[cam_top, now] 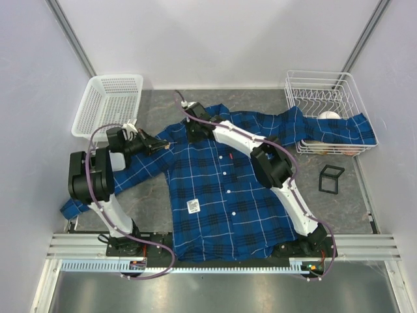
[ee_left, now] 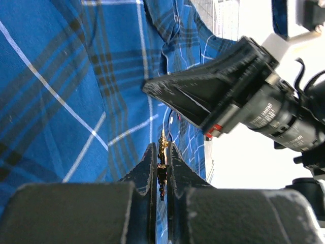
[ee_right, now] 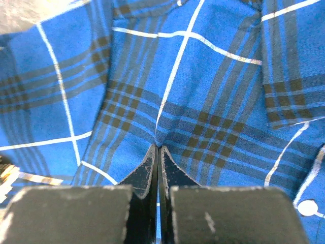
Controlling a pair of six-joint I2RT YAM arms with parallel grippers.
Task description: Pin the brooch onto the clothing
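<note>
Top view: the clothing (cam_top: 221, 189) lies spread flat, collar toward 12 o'clock, one sleeve trailing to 2 o'clock into a wire rack (cam_top: 322, 98). The left arm rises from 7 o'clock, elbow folded high, with the left gripper (cam_top: 166, 146) levelled toward 3 o'clock at the shirt's shoulder. The right arm stretches from 5 o'clock diagonally across the shirt front, and the right gripper (cam_top: 191, 130) is down beside the collar. A white basket (cam_top: 107, 104) sits at 10 o'clock and a black frame (cam_top: 331, 177) at 3 o'clock, only the frame well apart from the grippers.

Left wrist view: its jaws are clamped on the brooch (ee_left: 162, 152), held on edge just above the cloth. The right gripper's tips point in from 2 o'clock, near it.

Right wrist view: its jaws are pressed together, with a small pucker of plaid pinched at the tips. A white button (ee_right: 306, 207) lies at 4 o'clock.
</note>
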